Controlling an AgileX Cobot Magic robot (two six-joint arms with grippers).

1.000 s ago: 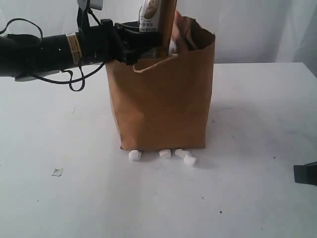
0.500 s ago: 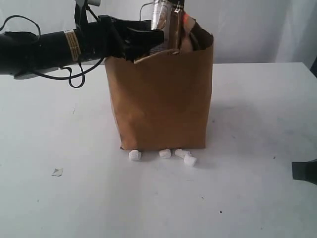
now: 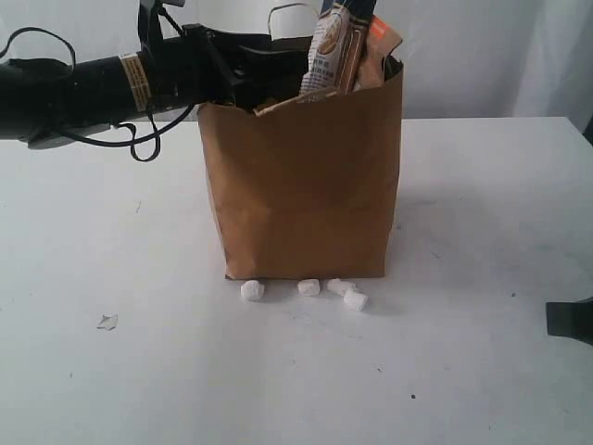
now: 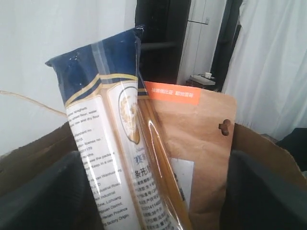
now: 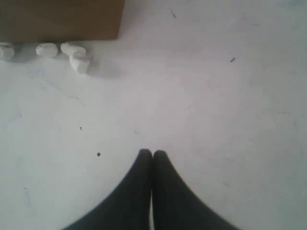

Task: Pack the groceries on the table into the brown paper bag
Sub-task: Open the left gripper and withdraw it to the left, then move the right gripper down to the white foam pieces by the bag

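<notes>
The brown paper bag [image 3: 301, 185] stands upright mid-table. The pasta packet [image 3: 332, 51] leans inside it with its dark-blue top sticking out, beside the kraft pouch with orange label [image 3: 382, 42]. My left gripper [image 3: 283, 74] hovers at the bag's left rim. In the left wrist view it [image 4: 156, 163] is open, its dark fingers [image 4: 38, 196] wide apart either side of the packet [image 4: 110, 134] and pouch [image 4: 201, 134]. My right gripper [image 5: 152, 153] is shut and empty above bare table [image 5: 216, 96]. The other groceries are hidden.
Several small white lumps [image 3: 306, 289] lie along the front foot of the bag, also seen in the right wrist view as white lumps [image 5: 62, 50]. A paper scrap [image 3: 107, 322] lies front left. The right gripper's dark tip [image 3: 570, 322] shows at the right edge.
The left jaws have spread apart and the pasta packet has dropped lower into the bag, now leaning right against the pouch. The right arm has barely moved.
</notes>
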